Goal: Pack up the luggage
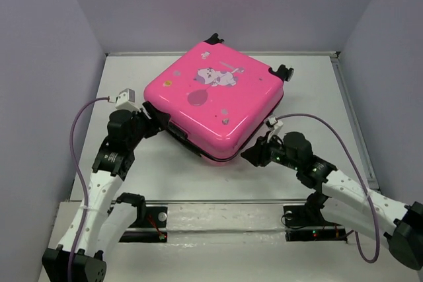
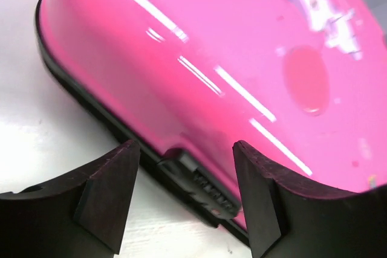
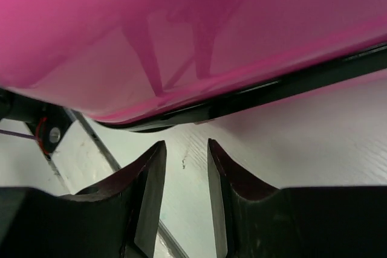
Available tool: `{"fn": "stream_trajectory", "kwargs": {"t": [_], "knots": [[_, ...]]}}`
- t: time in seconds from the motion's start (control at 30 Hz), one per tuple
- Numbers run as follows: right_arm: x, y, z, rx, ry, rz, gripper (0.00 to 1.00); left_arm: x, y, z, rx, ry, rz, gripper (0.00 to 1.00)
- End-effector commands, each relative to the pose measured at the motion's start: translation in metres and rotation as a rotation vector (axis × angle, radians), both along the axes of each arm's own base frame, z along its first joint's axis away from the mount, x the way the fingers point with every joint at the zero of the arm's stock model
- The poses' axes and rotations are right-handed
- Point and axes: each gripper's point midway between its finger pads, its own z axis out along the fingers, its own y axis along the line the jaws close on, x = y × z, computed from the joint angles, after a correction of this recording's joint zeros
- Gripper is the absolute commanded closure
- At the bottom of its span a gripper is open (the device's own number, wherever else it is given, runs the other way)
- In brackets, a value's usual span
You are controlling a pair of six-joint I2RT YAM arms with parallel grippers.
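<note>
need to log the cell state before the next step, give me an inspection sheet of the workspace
surface: white table, a small dark speck seen on the bare part by the luggage
job's things: pink luggage lying flat, lid down, printed side up, wheels at the far edge
clutter: nothing seen
grippers: left gripper open, fingers either side of a black tab on the luggage seam, not closed on it; right gripper open with a narrow gap, holding nothing, low beside the near corner
cables: one purple cable looping off each wrist, not caught on the luggage
surroundings: plain grey walls on three sides
</note>
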Motion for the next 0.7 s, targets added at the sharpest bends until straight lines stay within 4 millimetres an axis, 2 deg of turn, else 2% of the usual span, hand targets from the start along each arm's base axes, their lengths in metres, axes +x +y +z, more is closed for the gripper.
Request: {"fn": "stream_trajectory", "kwargs": {"t": [0.0, 0.03, 0.1, 0.17, 0.23, 0.3, 0.33, 0.43, 0.47, 0.53, 0.57, 0.6, 0.63, 0.67], "knots": [[0.019, 0.005, 0.006, 0.0, -0.031, -0.053, 0.59, 0.013, -0.018, 0.042, -0.054, -0.122, -0.079, 0.26], [0.021, 0.005, 0.014, 0.007, -0.054, -0.061, 0.59, 0.013, -0.022, 0.044, -0.061, -0.12, -0.098, 0.26], [0.024, 0.001, 0.016, -0.013, -0.066, -0.076, 0.58, 0.016, -0.021, 0.04, -0.047, -0.114, -0.096, 0.26], [0.026, 0.001, 0.005, -0.051, -0.044, -0.077, 0.58, 0.016, -0.019, 0.043, -0.04, -0.122, -0.091, 0.26], [0.027, 0.006, -0.006, -0.068, -0.015, -0.062, 0.58, 0.013, -0.016, 0.054, -0.03, -0.16, -0.082, 0.29], [0.025, 0.016, -0.015, -0.047, -0.016, -0.024, 0.58, 0.004, -0.009, 0.068, -0.005, -0.201, -0.061, 0.37], [0.025, 0.019, -0.015, -0.033, -0.027, -0.011, 0.57, 0.001, -0.004, 0.078, 0.027, -0.236, -0.056, 0.48], [0.031, 0.02, -0.017, -0.036, -0.063, -0.019, 0.57, -0.016, 0.003, 0.076, 0.088, -0.216, -0.058, 0.6], [0.035, 0.02, -0.015, -0.042, -0.086, -0.026, 0.56, -0.024, -0.002, 0.07, 0.078, -0.192, -0.088, 0.61], [0.04, 0.021, -0.017, -0.049, -0.101, -0.035, 0.56, -0.033, -0.012, 0.044, 0.027, -0.125, -0.136, 0.61], [0.042, 0.021, -0.019, -0.05, -0.107, -0.038, 0.56, -0.04, -0.024, 0.036, -0.046, -0.089, -0.176, 0.61], [0.045, 0.023, -0.013, -0.024, -0.132, -0.042, 0.56, -0.045, -0.029, 0.026, -0.077, -0.062, -0.195, 0.61], [0.045, 0.024, -0.019, -0.027, -0.128, -0.044, 0.56, -0.05, -0.032, 0.001, -0.097, -0.002, -0.202, 0.61], [0.046, 0.024, -0.02, -0.019, -0.128, -0.047, 0.56, -0.051, -0.031, -0.007, -0.11, 0.017, -0.188, 0.6]]}}
